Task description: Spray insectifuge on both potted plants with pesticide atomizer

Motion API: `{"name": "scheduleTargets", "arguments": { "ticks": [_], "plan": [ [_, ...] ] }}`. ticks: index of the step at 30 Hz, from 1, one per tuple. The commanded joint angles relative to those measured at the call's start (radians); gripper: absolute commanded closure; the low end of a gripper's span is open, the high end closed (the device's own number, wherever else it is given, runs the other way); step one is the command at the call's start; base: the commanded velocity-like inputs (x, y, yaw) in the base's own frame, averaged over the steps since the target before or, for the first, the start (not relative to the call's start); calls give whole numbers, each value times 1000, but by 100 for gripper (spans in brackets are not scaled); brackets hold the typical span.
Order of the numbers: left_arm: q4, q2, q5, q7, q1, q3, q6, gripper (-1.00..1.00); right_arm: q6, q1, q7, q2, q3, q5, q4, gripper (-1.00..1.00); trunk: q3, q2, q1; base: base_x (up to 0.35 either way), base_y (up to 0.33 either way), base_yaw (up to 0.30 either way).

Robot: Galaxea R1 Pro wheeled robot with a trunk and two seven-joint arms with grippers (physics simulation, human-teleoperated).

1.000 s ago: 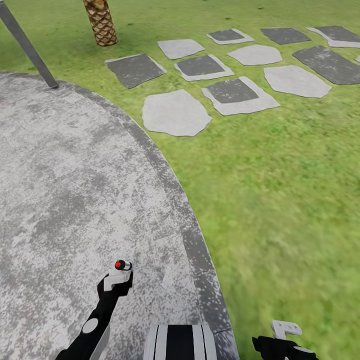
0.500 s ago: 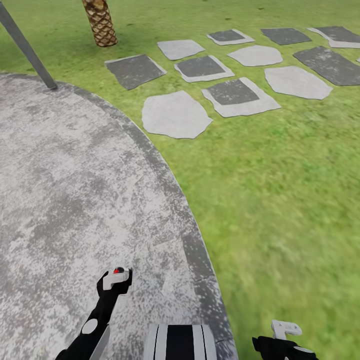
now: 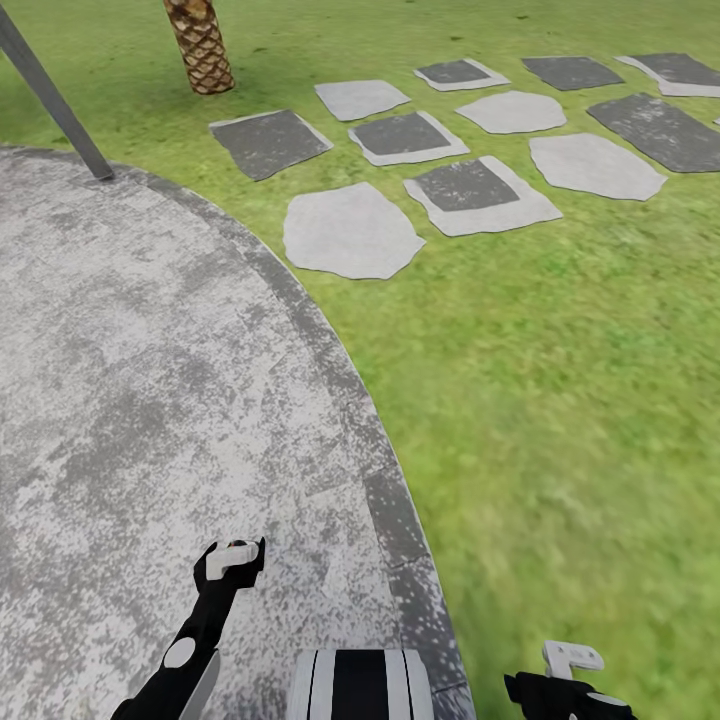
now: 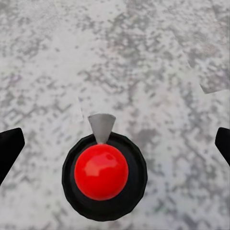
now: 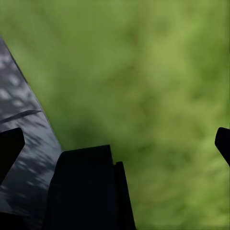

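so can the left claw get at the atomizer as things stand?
Probably yes. In the left wrist view the atomizer sits between the open fingers of the left claw on bare patio, with nothing beside it in the way.

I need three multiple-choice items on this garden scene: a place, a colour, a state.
1. The palm trunk stands on: A the patio; B the lawn; C a stepping stone.
2. The top of the atomizer is: A red; B blue; C yellow.
3. The left claw is: A shut on the atomizer; B open; C shut, empty.
1 B: grass surrounds its base. 2 A: a red dome shows. 3 B: its fingers stand wide apart.
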Motion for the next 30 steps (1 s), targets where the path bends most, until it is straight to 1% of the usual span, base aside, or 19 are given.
{"name": "scheduleTargets", "arguments": {
  "ticks": [1, 30],
  "plan": [
    [0, 0, 8, -1, 0, 0, -3, -100, 5, 0, 1, 0, 0, 1, -1, -100, -1, 0, 0, -19, 0, 0],
    [0, -1, 8, -1, 0, 1, -3, -100, 5, 0, 1, 0, 0, 1, -1, -100, -1, 0, 0, -28, 12, 0]
  ]
}}
